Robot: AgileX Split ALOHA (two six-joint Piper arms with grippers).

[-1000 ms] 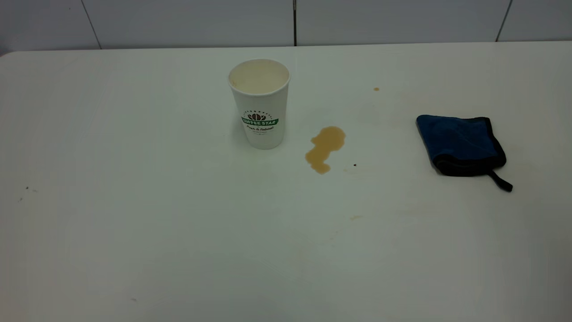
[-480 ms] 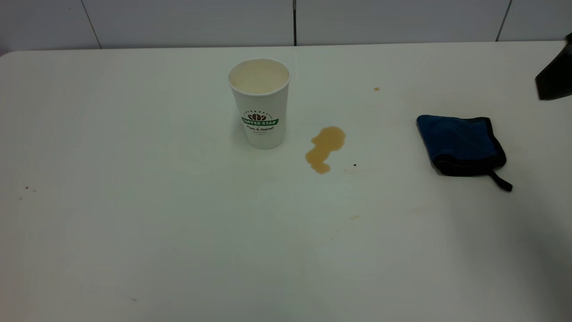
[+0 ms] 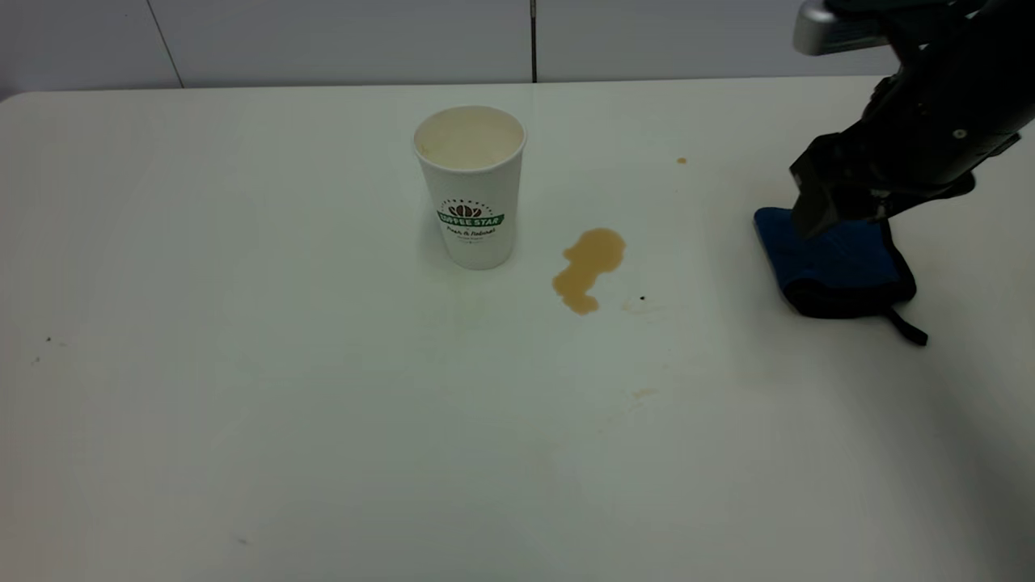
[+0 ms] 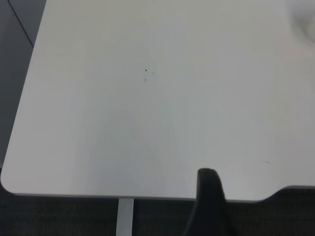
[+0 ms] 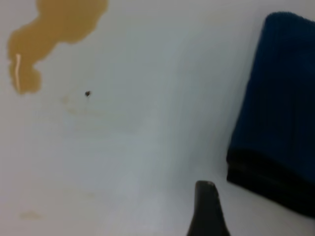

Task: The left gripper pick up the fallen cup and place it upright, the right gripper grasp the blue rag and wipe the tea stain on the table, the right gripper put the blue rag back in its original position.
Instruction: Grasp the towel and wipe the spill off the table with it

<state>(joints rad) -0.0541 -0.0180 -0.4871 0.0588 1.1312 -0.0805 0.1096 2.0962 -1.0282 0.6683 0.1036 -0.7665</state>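
The blue rag (image 3: 837,263) lies folded at the right of the table (image 3: 242,404), its black loop tag trailing toward the near right, and the right gripper (image 3: 829,206) hangs over its far left corner, close above the cloth. Whether it touches the rag cannot be told, but its fingers are spread; the right wrist view shows only one dark fingertip (image 5: 206,209) near the rag's black-edged side. Judging by this, the step in hand is the reach for the rag: the cup (image 3: 471,187) stands upright already, left of centre toward the far side, so the first part of the task looks done. The tea stain (image 3: 588,268) sits unwiped just right of the cup, apart from it, and well left of the rag. The next move calls for the gripper to settle onto the folded cloth, pinch through its layers so it does not unfold, and carry it left to the puddle. The cup's cream inside shows no liquid that can be made out. The left gripper (image 4: 209,206) is parked off the table's left edge; its fingers' state cannot be told.
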